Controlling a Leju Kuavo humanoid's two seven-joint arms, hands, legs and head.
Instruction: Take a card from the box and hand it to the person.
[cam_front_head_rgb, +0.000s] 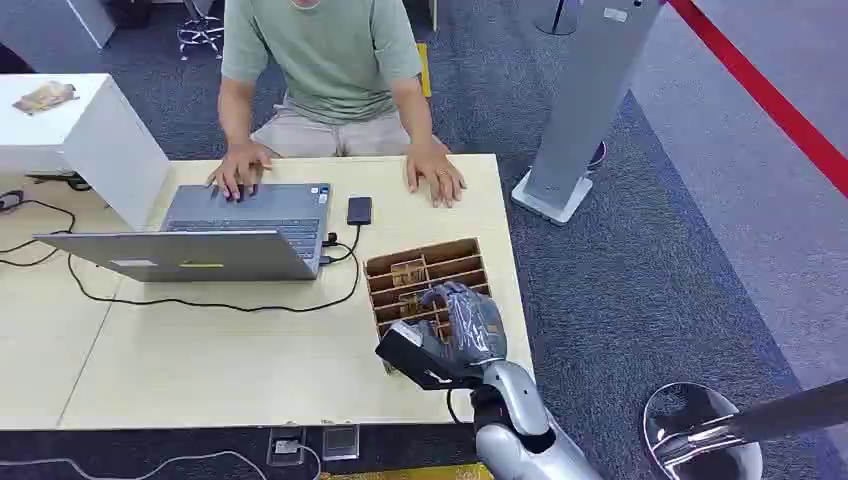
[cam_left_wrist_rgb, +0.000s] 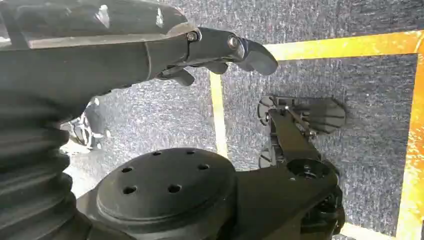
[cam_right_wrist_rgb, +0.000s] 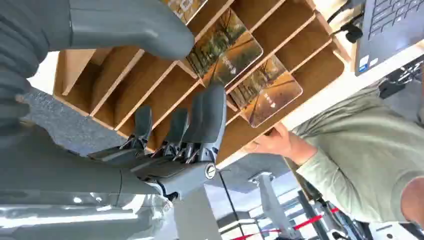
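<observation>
1. Head view. Right hand (cam_front_head_rgb: 468, 325) reaches in from the near edge of the counter (cam_front_head_rgb: 200, 350), poised over the near rows of the box (cam_front_head_rgb: 428, 280). Fingers point down into the slots; whether they touch a card cannot be told from here.
2. Box is a brown slotted tray by the counter's right edge. A card (cam_front_head_rgb: 408, 270) stands in a far slot, beyond the hand.
3. Person (cam_front_head_rgb: 330, 60) sits across the counter, one hand on the laptop (cam_front_head_rgb: 230, 230), the other (cam_front_head_rgb: 435, 178) flat on the counter just beyond the box. A phone (cam_front_head_rgb: 359, 210) lies between laptop and box.
4. Left wrist view. Left hand (cam_left_wrist_rgb: 220, 52) hangs over grey carpet (cam_left_wrist_rgb: 320, 70) with yellow floor tape (cam_left_wrist_rgb: 350, 45). Fingers loosely bent, nothing in them.
5. Right wrist view. Right hand (cam_right_wrist_rgb: 185, 125) close over the box (cam_right_wrist_rgb: 115, 85). Thumb and fingers are apart with nothing between them: released, not yet grasping.
6. Two cards show in neighbouring slots, one (cam_right_wrist_rgb: 225, 45) just beyond the fingertips (cam_right_wrist_rgb: 212, 97), the second (cam_right_wrist_rgb: 270, 92) a slot further toward the person's hand (cam_right_wrist_rgb: 272, 142).
7. Progress, as a judgement: early. Hand has reached the box; no card is lifted. Left to do: pinch a card, draw it out, carry it across to the person.
</observation>
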